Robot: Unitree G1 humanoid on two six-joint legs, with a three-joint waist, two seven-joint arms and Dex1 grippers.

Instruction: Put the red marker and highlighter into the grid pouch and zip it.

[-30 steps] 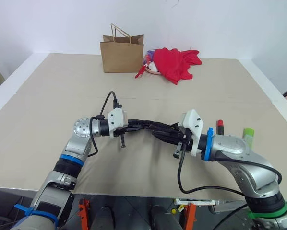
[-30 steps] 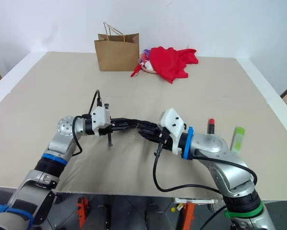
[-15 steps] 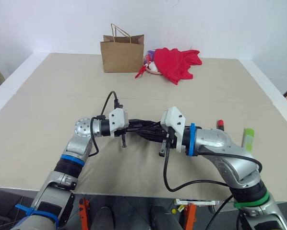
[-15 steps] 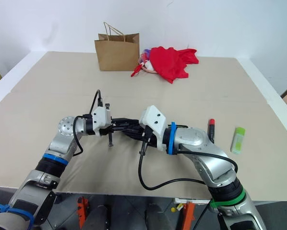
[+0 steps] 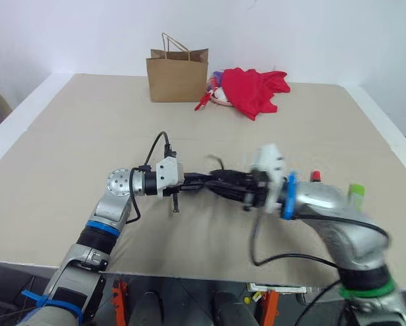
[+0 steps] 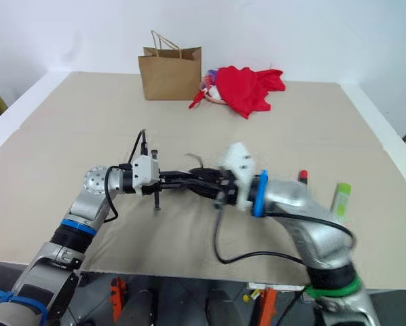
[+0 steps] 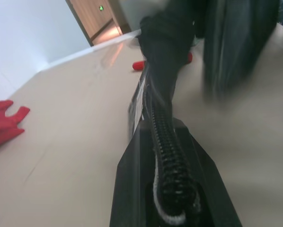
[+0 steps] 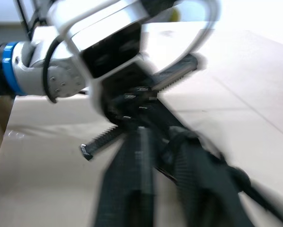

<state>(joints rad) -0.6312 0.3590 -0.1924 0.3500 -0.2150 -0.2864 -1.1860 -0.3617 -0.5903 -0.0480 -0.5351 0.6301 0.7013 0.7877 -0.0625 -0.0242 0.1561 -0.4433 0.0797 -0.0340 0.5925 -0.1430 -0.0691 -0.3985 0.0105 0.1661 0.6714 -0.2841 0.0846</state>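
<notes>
1. Since half a second ago, draws the right gripper back toward the robot's right along the flat black fabric grid pouch, covering more of the short thick red marker beyond the wrist. Holds the pouch's other end clenched in the left gripper, with the pouch raised off the beige table.
2. From the right eye, finds the stubby lime-green highlighter lying near the red marker on the table, both well outside the pouch. Cannot tell the right gripper's hold through the blur.
3. From the left wrist, looks along the zipper teeth running out between the clamped black fingers, the pouch pinched firmly by its edge.
4. From the right wrist, gives only a smeared sight of the pouch strung toward the left gripper. Probably still opening the mouth: best to keep the left end anchored and the fabric taut, pull straight along the zipper line, and open wide enough for both pens before reaching for the marker.
</notes>
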